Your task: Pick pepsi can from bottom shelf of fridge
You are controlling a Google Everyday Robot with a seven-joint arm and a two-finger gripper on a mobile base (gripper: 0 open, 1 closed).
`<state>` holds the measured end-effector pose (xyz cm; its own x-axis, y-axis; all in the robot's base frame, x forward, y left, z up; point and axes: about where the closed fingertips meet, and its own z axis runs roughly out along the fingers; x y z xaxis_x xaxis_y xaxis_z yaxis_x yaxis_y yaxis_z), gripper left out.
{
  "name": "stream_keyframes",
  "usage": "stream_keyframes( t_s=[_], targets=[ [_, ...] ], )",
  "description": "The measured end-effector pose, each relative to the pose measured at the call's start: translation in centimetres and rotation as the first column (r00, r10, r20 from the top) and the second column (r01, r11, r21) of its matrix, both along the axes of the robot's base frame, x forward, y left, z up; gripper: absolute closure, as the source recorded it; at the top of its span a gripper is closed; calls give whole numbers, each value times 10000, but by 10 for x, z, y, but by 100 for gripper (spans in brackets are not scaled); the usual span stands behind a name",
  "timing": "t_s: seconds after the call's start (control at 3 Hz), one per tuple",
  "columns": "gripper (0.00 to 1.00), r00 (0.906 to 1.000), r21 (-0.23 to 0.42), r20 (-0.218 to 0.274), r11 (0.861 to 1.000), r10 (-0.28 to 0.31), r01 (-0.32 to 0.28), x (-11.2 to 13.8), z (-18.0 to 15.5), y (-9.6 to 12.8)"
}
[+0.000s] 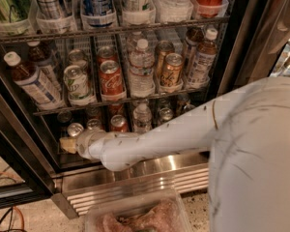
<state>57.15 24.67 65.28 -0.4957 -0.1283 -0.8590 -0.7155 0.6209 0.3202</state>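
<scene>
Brown tea bottle (pixel 28 79) with a white cap sits on the rack up and to the left of the gripper (pixel 67 145). The gripper itself is low on the left, poked into the bottom shelf (pixel 63 154) of the fridge (pixel 232 47), with its tan tip pointing left. Honestly can't tell if it's open or closed from this angle.

Just up and right of it, pretty much touching, is what I take for the pepsi can (pixel 75 129). Only the silver top shows, the body is hidden.

Further right of the gripper on the same shelf there's a second silver can top (pixel 94 124), a red cola can (pixel 118 123) and a small water bottle (pixel 142 119). One rack above the gripper and off to the right are gold-brown cans (pixel 171 69).

The white arm (pixel 154 139) runs rightward from the gripper and fills the lower right corner. Below the gripper, to its right, is the ribbed stainless grille (pixel 135 187), with a clear plastic tub (pixel 101 211) lower down.
</scene>
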Motion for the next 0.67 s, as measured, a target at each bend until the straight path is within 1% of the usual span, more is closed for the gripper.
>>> stream_keyframes(
  t_s=[0.33, 0.67],
  targets=[
    [100, 9999, 240, -33, 9996, 122, -121, -5, 23, -7],
    [100, 9954, 561, -867, 9978, 410, -362, -16, 11, -5]
  ],
)
